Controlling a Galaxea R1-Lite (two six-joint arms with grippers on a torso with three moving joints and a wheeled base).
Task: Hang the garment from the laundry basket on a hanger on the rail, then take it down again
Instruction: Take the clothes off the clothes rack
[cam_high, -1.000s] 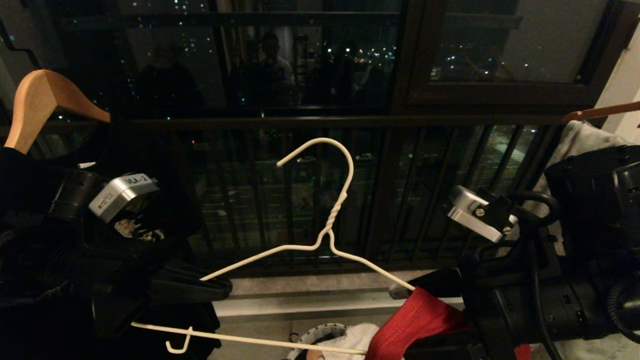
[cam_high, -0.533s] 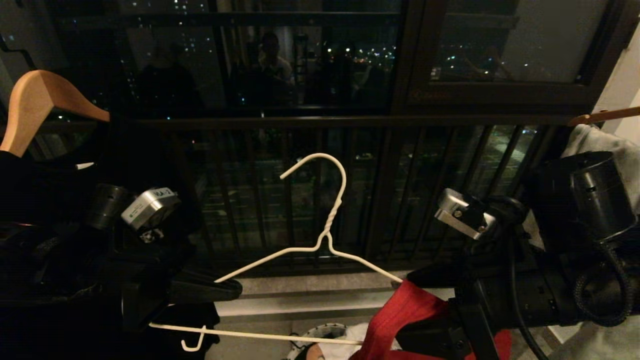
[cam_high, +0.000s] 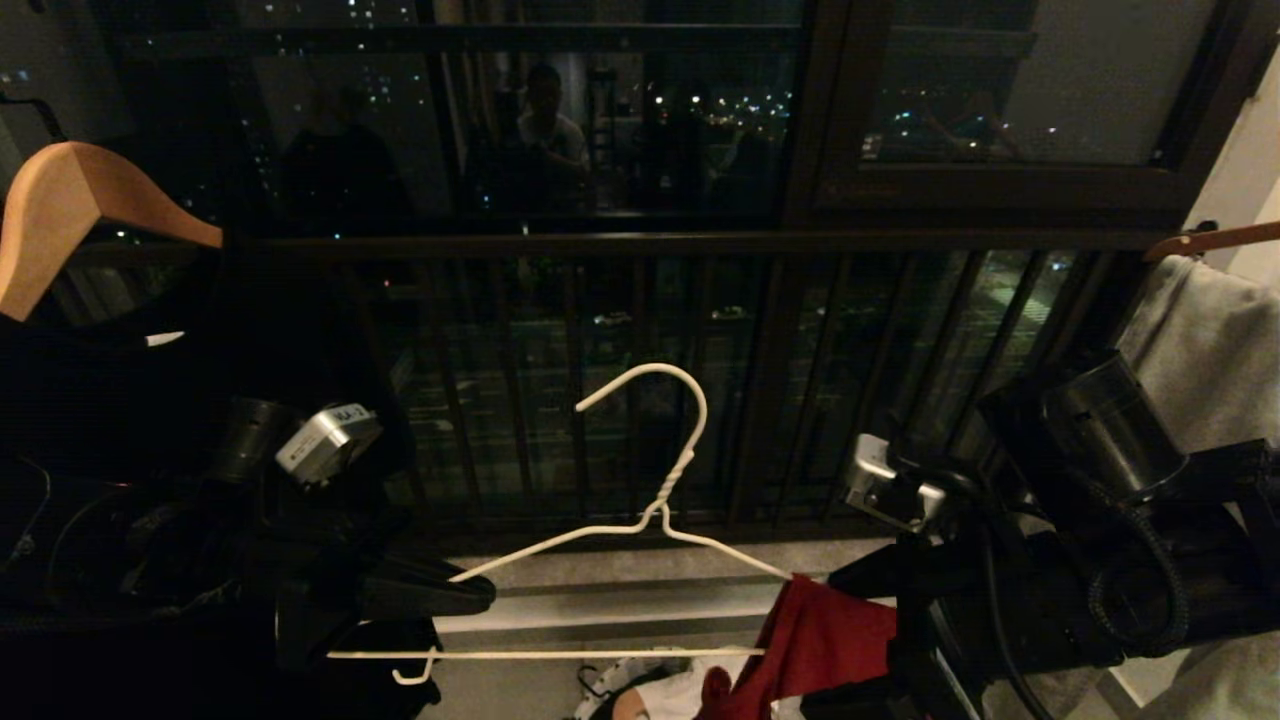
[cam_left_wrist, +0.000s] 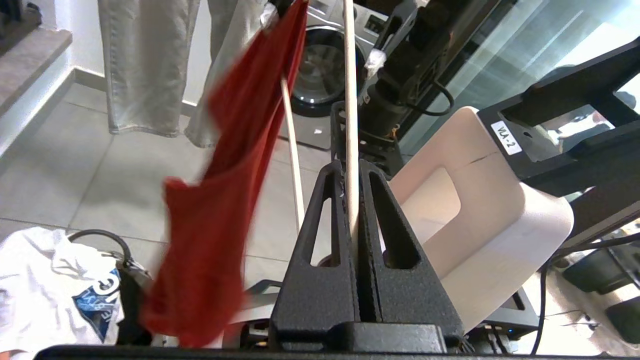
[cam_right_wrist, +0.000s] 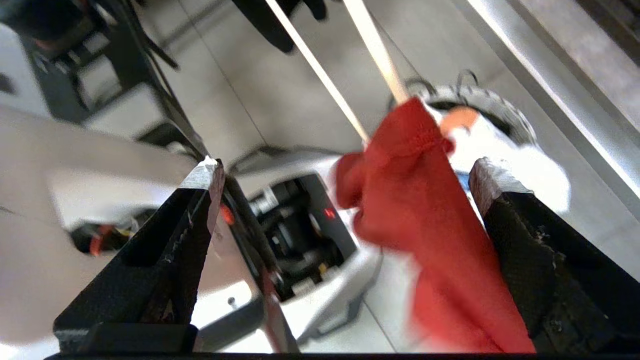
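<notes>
the left gripper (cam_high: 470, 592) is clamped on the hanger (cam_high: 640, 520)'s left shoulder. the shirt (cam_high: 815, 640) hangs off its right end, seemingly only partly threaded, between the wide-open right gripper (cam_right_wrist: 345, 200)'s fingers. next: regrip the shirt and pull it across.

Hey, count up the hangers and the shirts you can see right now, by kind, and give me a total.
Wire hanger: 1
Wooden hanger: 2
Red shirt: 1
White shirt with a blue print: 1
Black shirt on a wooden hanger: 1
Total: 6
</notes>
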